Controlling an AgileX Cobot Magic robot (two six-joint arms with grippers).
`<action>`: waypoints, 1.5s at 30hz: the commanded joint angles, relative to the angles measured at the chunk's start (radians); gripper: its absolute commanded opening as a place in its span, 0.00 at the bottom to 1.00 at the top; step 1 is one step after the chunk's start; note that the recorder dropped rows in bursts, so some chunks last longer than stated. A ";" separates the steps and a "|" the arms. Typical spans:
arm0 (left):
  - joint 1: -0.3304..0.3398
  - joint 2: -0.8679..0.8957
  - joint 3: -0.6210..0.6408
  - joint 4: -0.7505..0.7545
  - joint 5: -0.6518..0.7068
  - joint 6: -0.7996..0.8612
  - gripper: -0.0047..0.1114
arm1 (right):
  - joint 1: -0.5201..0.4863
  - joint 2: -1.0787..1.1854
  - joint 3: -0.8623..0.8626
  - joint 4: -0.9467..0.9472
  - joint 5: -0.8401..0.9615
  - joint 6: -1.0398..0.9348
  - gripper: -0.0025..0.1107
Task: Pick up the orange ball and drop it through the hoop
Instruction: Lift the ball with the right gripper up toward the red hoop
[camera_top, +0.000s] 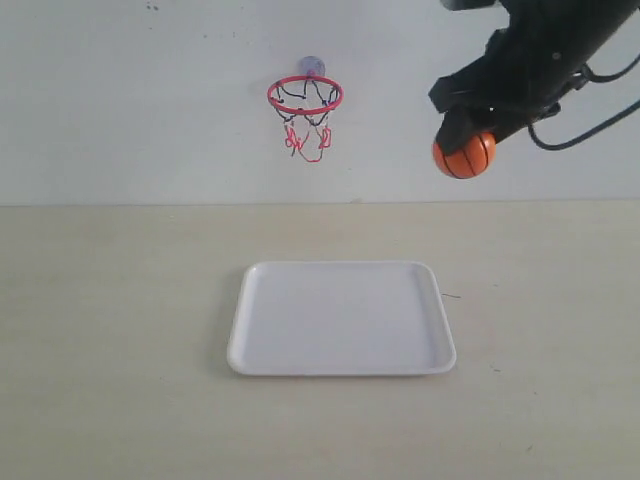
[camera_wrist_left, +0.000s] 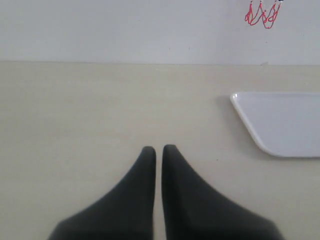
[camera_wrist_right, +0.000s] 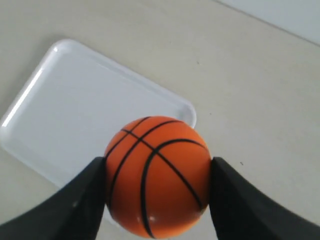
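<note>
**Q:** What does each gripper hold?

**A:** The right gripper (camera_wrist_right: 158, 172) is clenched on the orange ball (camera_top: 464, 155), one finger on each side, well above the table (camera_top: 110, 330). The left gripper (camera_wrist_left: 158, 150) is closed on nothing, low over the table.

**Q:** How should the carry be done?

**A:** The ball hangs right of the hoop (camera_top: 305, 96) and appears lower than its red ring. The arm should probably rise above the ring first, then move left. It should release only once the ball is centred, since the ring leaves little margin. The white tray (camera_top: 340, 365) lies on the table below the hoop.

**Q:** Is any writing legible?

**A:** None. The ball shows only black seam lines.
</note>
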 joint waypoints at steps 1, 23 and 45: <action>0.002 -0.003 0.004 -0.011 -0.002 0.003 0.08 | -0.068 -0.005 0.119 0.315 -0.256 -0.302 0.02; 0.002 -0.003 0.004 -0.011 -0.002 0.003 0.08 | -0.016 0.387 -0.197 1.425 -0.402 -1.146 0.02; 0.002 -0.003 0.004 -0.011 -0.002 0.003 0.08 | -0.012 0.488 -0.320 1.451 -0.324 -1.289 0.02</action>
